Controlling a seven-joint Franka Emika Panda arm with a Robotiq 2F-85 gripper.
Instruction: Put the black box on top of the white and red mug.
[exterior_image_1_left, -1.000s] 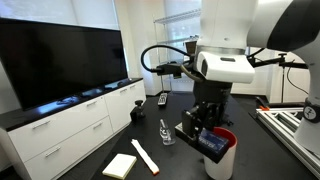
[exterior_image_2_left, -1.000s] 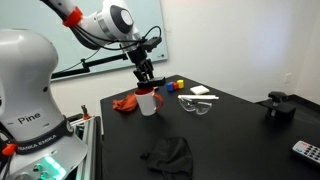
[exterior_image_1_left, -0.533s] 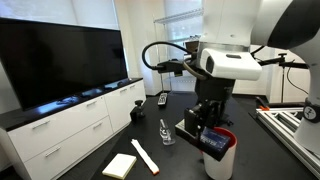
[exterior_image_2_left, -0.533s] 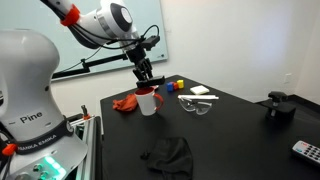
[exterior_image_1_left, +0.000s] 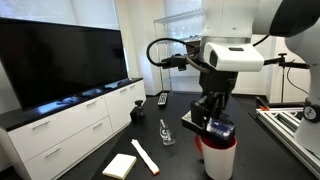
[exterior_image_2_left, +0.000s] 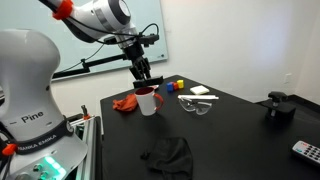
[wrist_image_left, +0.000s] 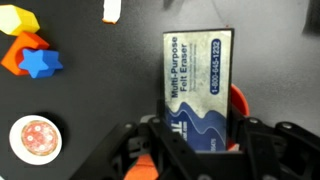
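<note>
So here we saw the tool (wrist_image_left: 195, 143) clamped on the small flat rectangular black box (wrist_image_left: 196, 70), the one with a blue and white label reading "Multi-Purpose Felt Eraser", with a finger on either side of it. In the wrist view a bit of red rim from the big cylindrical white and red mug (wrist_image_left: 238, 100) peeked out past the box's edge, so the black box sat right over the mug's mouth.

In an exterior view the tool (exterior_image_1_left: 214, 120) hung straight above the mug (exterior_image_1_left: 217, 160), and the box (exterior_image_1_left: 221, 130) was just at the rim. We honestly couldn't tell whether it was touching the rim or a hair above it. The other angle showed the same stack-up: tool (exterior_image_2_left: 143, 82) directly over the mug (exterior_image_2_left: 148, 102).

The mug stood on the dark counter (exterior_image_2_left: 240, 120). A crumpled red cloth (exterior_image_2_left: 125, 103) lay just beside it, and a soft black cloth (exterior_image_2_left: 168, 155) lay well apart from it, toward the camera. A pair of clear safety glasses lay near the mug too. The wrist view also caught 3 toy blocks off to the side: a yellow block (wrist_image_left: 18, 18), an orange block (wrist_image_left: 20, 50) and a blue star (wrist_image_left: 40, 63).
</note>
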